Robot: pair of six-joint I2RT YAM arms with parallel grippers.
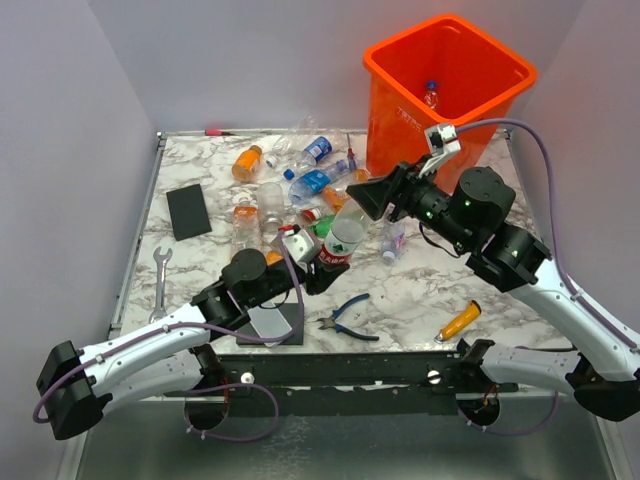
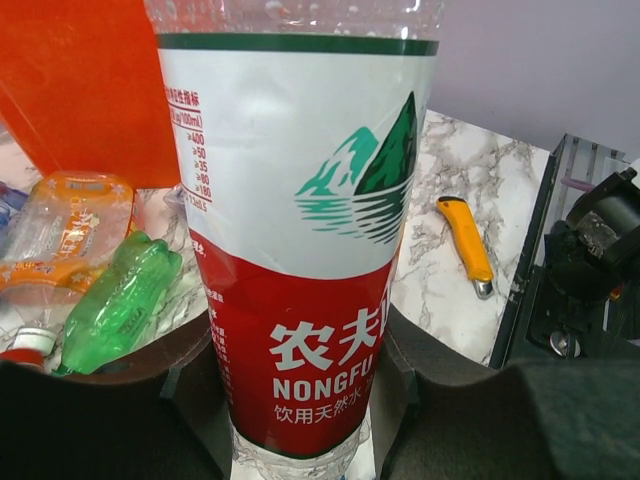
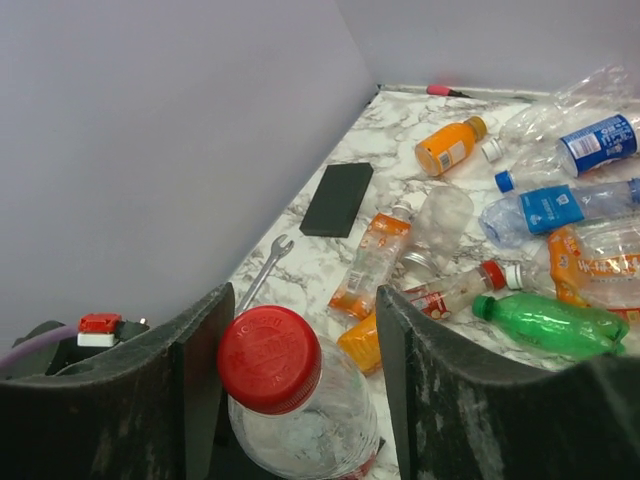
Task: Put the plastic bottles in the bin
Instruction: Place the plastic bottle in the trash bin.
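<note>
Since the marble counter (image 1: 420, 290) is the biggest thing here, starting there: the orange bin (image 1: 400, 110) stands at its far right corner with one bottle (image 1: 431, 95) lying inside. Left pincer (image 1: 328, 265) is clamped partway closed round the lower body of a red-and-white Nongfu bottle (image 2: 300, 250), holding it roughly upright over the middle of the counter. Right pincer (image 1: 358, 203) sits either side of that bottle's red cap (image 3: 268, 358), gap showing on one side, so can't tell if it's actually gripping. The rest of the bottles (image 1: 300, 185) lie heaped left of the bin, blue-handled pliers (image 1: 348, 318) near the front edge.
</note>
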